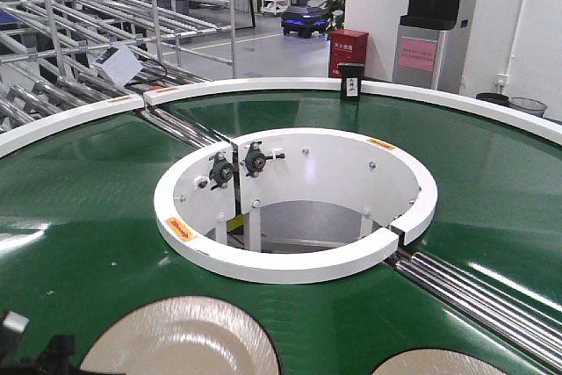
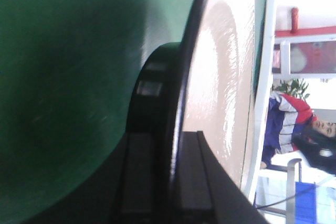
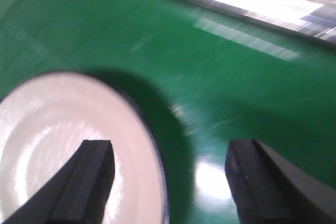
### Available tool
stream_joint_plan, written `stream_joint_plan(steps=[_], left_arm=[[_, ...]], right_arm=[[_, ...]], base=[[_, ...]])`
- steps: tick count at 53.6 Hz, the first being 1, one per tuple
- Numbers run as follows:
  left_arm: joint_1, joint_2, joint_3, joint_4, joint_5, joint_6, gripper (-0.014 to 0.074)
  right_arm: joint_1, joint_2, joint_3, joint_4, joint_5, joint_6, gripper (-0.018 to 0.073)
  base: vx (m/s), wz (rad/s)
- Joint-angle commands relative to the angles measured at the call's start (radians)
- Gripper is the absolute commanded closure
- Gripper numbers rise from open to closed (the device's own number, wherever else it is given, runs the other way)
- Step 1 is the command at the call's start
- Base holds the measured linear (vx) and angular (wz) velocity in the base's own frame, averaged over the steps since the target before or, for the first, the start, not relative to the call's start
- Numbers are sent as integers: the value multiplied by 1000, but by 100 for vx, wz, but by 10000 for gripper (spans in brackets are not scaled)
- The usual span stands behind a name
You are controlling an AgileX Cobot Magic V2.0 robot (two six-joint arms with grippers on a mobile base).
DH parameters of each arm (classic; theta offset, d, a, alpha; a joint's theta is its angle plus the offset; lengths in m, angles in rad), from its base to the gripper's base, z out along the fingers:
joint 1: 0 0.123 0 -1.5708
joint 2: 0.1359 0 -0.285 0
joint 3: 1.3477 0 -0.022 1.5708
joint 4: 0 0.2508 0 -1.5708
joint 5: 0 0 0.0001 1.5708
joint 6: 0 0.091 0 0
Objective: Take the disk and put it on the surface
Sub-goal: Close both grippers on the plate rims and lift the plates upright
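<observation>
1. The left arm [image 1: 26,349] shows only as a dark shape at the bottom left corner of the front view, low beside the conveyor belt [image 1: 79,217].
2. The left pincer [image 2: 169,129] is turned on its side. It pinches the dark rim of the left disk [image 2: 220,87], with one black finger against the cream face and the other on the belt side.
3. In the front view this disk is held tilted up off the green belt at the near edge.
4. Orange stickers [image 1: 179,228] sit on the white inner rim [image 1: 290,265]; their print is too small to read.
5. A black box [image 1: 351,83] on the far rim carries a white label, and a red cabinet [image 1: 348,50] behind it bears white characters. Neither can be read.
6. The right disk [image 1: 430,364] rests on the belt, cut off by the bottom edge.
7. The right pincer [image 3: 176,182] hangs over the belt with its fingers spread wide and nothing between them. Its left finger [image 3: 89,182] is above the edge of a cream disk.
</observation>
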Motion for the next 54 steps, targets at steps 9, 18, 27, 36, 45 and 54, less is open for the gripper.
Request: stream_joint_plan(steps=[9, 18, 27, 36, 45, 54], left_arm=[[1, -228, -15, -120, 125, -83, 598], [1, -316, -15, -119, 68, -83, 598], [1, -366, -15, -119, 73, -90, 598], [1, -390, -15, -119, 78, -91, 598], [1, -398, -15, -119, 78, -125, 598], [1, -398, -15, -119, 71, -125, 598]], right_arm=[[-38, 106, 147, 394, -38, -474, 47], [-38, 185, 183, 511, -25, -618, 47], [-38, 263, 183, 635, 47, -732, 47], [4, 324, 183, 668, 90, -795, 47], [103, 360, 180, 640, 53, -807, 56], [122, 355, 180, 662, 18, -758, 207]], base=[[0, 0], [0, 0], [0, 0], [0, 0], [0, 0], [0, 0]])
